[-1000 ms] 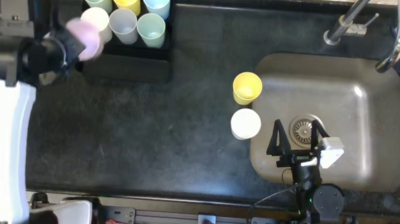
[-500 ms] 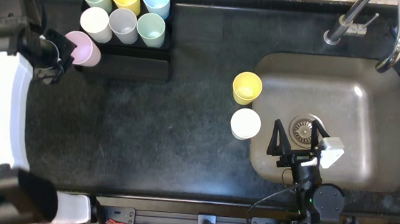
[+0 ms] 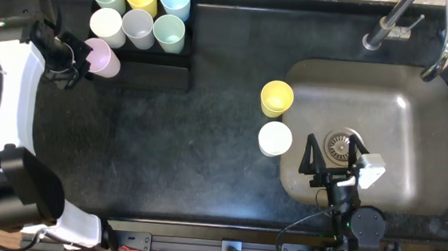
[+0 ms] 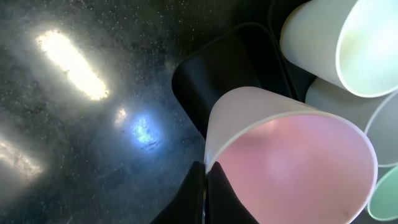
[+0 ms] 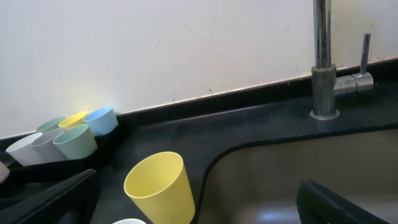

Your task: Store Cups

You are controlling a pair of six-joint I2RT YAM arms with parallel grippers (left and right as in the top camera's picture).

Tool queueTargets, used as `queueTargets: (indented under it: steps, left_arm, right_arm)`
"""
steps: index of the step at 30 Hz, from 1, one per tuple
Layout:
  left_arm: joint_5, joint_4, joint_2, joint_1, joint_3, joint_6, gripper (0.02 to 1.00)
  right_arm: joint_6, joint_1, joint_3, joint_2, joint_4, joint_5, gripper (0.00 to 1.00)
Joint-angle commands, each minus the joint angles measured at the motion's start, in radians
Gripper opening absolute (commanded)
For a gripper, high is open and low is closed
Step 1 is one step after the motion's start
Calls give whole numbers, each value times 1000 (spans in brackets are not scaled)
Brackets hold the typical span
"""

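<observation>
**Six stored, a seventh going in, two to fetch**

Lower right of the top view: right pincer [image 3: 332, 148], spread and holding nothing, over the sink [image 3: 411, 184] near the drain. Just left of the sink's rim, on the tabletop [image 3: 166, 153]: white cup [image 3: 275, 138], and just above it yellow cup [image 3: 276, 97], upright with mouth up. Neither touched by a pincer.

Upper left: pink cup [image 3: 101, 56], tilted, pinched at its rim by the left pincer [image 4: 205, 183], pressed together on the wall. Placed at the left end of the front row of the rack [image 3: 160, 76]. Cannot tell whether seated in its place or just above it.

Beyond that, toward the top edge: six stored cups [image 3: 139, 27], in two rows of three, mouths up.

Judged well past halfway: six in, the seventh all but set down and not yet let go, white and yellow left to carry across. Likely room for both in the front row beside the pink one.
</observation>
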Motion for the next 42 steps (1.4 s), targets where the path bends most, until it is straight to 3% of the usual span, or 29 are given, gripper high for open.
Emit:
queueTargets:
  steps: [1, 27, 28, 29, 30, 31, 42]
  left_arm:
    - [-33, 3, 39, 6, 39, -3, 36]
    - [-73, 66, 131, 6, 43, -3, 45]
    - [-73, 66, 132, 6, 43, -3, 169]
    - [-73, 66, 133, 6, 43, -3, 393]
    - [-73, 66, 134, 6, 43, -3, 801]
    - [-73, 67, 134, 6, 43, -3, 998]
    - [-31, 65, 60, 0, 43, 0, 998]
  right_arm:
    - [5, -6, -13, -7, 6, -3, 998]
    - [5, -6, -13, -7, 6, -3, 996]
    - [5, -6, -13, -7, 6, -3, 998]
    - [5, -6, -13, -7, 6, -3, 998]
    - [5, -6, -13, -7, 6, -3, 998]
    - [5, -6, -13, -7, 6, -3, 998]
    - [5, -6, -13, -7, 6, -3, 998]
